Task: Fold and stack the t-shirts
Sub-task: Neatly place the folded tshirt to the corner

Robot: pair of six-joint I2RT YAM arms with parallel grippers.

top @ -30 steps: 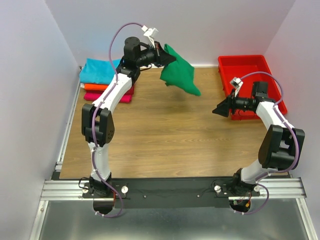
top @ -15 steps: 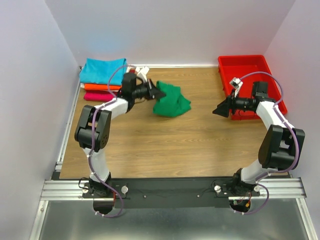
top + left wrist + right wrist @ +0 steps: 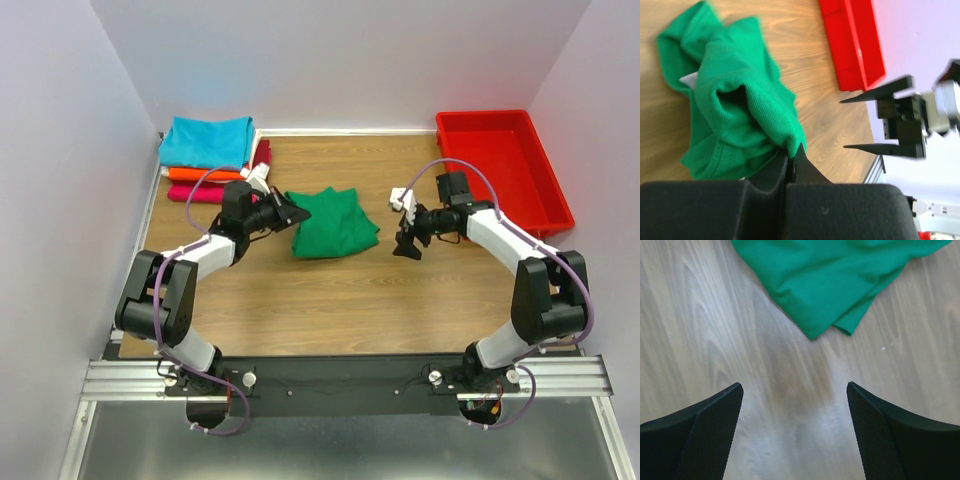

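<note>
A crumpled green t-shirt [image 3: 333, 224] lies on the wooden table near its middle. My left gripper [image 3: 296, 212] is shut on the shirt's left edge; in the left wrist view the green cloth [image 3: 740, 110] is pinched between the closed fingers [image 3: 790, 159], and a bit of white label shows. My right gripper [image 3: 404, 240] stands open just right of the shirt, low over the bare wood, with nothing between its fingers. In the right wrist view a corner of the green shirt [image 3: 830, 280] lies ahead of the spread fingertips [image 3: 722, 407]. A stack of folded t-shirts [image 3: 210, 150], turquoise on top, sits at the back left.
A red plastic tray [image 3: 505, 165] stands at the back right, also in the left wrist view [image 3: 852, 45]. White walls close in the table on three sides. A metal rail [image 3: 340, 378] runs along the near edge by the arm bases.
The left gripper has brought the green shirt down from the air onto the table and drawn back to the left. The right gripper has swung left from the tray toward the shirt and opened wider.
</note>
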